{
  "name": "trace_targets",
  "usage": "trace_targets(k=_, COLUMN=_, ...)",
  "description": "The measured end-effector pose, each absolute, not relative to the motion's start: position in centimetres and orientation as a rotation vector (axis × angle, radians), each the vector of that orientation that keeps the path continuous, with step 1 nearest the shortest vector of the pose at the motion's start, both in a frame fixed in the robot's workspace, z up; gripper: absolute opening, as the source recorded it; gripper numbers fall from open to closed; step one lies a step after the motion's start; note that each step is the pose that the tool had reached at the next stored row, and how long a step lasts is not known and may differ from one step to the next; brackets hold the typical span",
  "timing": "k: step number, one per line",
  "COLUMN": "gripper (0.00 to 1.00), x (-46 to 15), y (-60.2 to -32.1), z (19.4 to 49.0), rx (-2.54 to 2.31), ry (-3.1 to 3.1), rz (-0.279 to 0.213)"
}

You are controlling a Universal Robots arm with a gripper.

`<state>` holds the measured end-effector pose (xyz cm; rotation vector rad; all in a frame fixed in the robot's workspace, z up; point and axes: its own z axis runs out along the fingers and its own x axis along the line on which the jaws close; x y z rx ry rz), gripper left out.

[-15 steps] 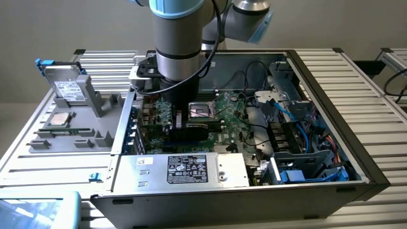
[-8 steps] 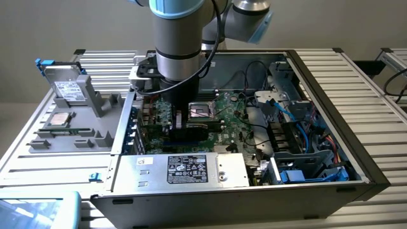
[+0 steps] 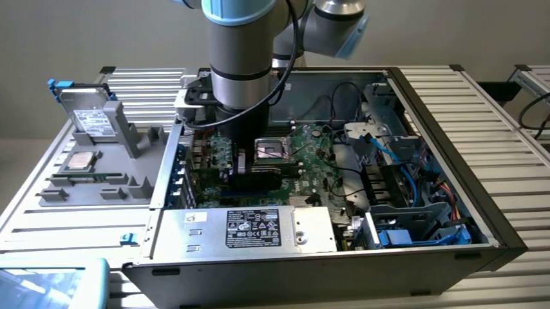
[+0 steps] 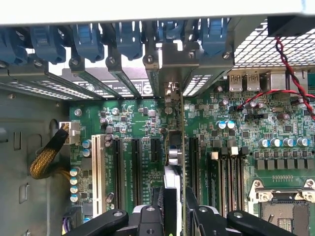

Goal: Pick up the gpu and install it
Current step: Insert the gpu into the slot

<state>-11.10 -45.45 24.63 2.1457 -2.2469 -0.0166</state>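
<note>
The gpu (image 4: 172, 164) shows edge-on in the wrist view as a thin upright card standing over the green motherboard (image 4: 236, 147). Its metal bracket end (image 4: 171, 91) reaches the row of rear slot openings. My gripper (image 4: 172, 199) is shut on the card, one dark finger (image 4: 156, 199) on each side of it. Black expansion slots (image 4: 135, 167) run parallel to the card on both sides; whether its lower edge sits in a slot I cannot tell. In the exterior view my gripper (image 3: 241, 161) is down inside the open computer case (image 3: 447, 129), with the card (image 3: 242, 166) below it.
Blue slot latches (image 4: 88, 42) line the case's rear wall. A CPU socket (image 3: 275, 148) lies beside the gripper, and cables (image 3: 413, 161) and drive bays fill the exterior view's right. The power supply (image 3: 249, 228) sits in front. A grey fixture tray (image 3: 94, 161) holds a drive, a CPU and a memory stick on the left.
</note>
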Motion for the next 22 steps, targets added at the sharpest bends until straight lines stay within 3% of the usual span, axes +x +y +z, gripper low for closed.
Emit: trace_targets(k=22, gripper=0.28, x=-11.11, y=-45.47, z=24.61, rx=2.167, ry=-2.229, rz=-0.014)
